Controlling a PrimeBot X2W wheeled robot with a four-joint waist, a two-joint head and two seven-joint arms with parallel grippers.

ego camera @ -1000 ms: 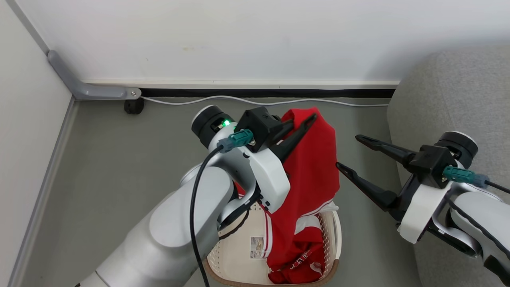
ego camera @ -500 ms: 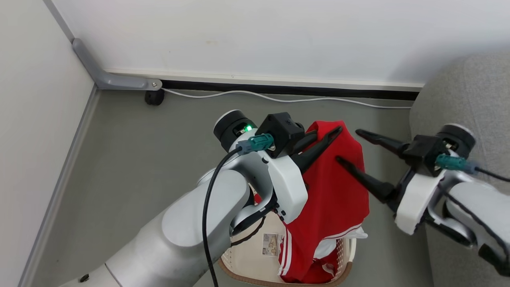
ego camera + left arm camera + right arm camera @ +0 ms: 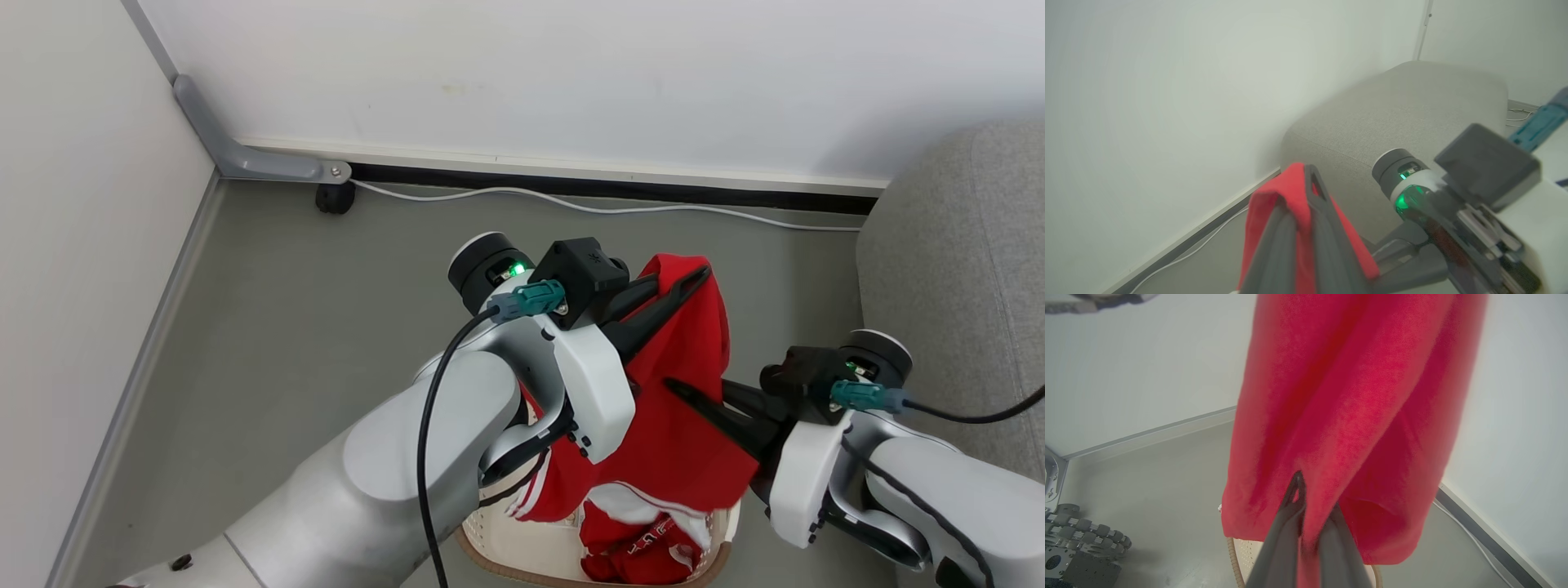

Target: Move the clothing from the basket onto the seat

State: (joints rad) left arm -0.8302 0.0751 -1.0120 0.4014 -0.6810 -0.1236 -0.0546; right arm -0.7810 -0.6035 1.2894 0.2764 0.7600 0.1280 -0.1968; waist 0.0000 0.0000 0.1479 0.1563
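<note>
**A:** Down low first: basket, cream plastic, perforated wall, brown rim. Deep inside, a crumpled red bundle with white print.

**B:** And hoisted above it, the clothing. Soft, bright red, with a white panel and thin white stripes along the lower edge.

**A:** Pinched at the very top by the left gripper. Clamped tight on a fold with both dark fingers, draped cloth either side.

**B:** In from the side, halfway down: right gripper. Looks nipped together on the fabric, though hard to be sure, with so much red blur in its wrist view.

**A:** Trailing hem just over the basket mouth.

**B:** Off to the right, not touching the cloth, the seat. Light grey woven upholstery, big rounded edge.
</note>
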